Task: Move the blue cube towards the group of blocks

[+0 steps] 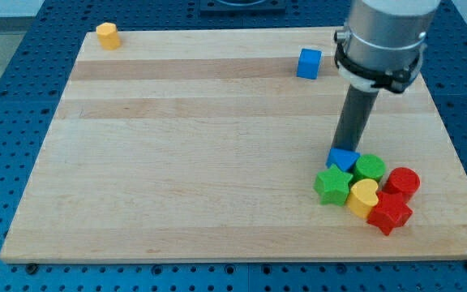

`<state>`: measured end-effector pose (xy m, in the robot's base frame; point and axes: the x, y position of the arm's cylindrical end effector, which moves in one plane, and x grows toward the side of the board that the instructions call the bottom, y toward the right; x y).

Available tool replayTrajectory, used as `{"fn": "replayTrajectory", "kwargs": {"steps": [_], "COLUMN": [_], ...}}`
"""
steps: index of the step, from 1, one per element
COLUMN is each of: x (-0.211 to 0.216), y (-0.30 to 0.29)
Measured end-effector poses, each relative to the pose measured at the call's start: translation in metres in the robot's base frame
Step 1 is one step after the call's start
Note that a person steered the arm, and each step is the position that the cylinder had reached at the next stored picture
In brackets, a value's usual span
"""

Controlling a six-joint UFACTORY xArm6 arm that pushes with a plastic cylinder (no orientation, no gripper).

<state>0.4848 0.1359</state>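
Note:
The blue cube sits alone near the view's top, right of centre, on the wooden board. The group of blocks lies at the lower right: a blue block, a green star, a green round block, a yellow heart-like block, a red round block and a red star. My tip stands at the top edge of the group's blue block, well below and right of the blue cube.
A yellow block sits at the board's top left corner. The arm's grey body hangs over the board's top right. Blue perforated table surrounds the board.

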Motion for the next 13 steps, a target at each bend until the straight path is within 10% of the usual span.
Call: {"fn": "replayTrajectory", "kwargs": {"steps": [2, 4, 6, 13], "x": [0.000, -0.145, -0.276, -0.189], "y": [-0.001, 0.058, -0.066, -0.031]}}
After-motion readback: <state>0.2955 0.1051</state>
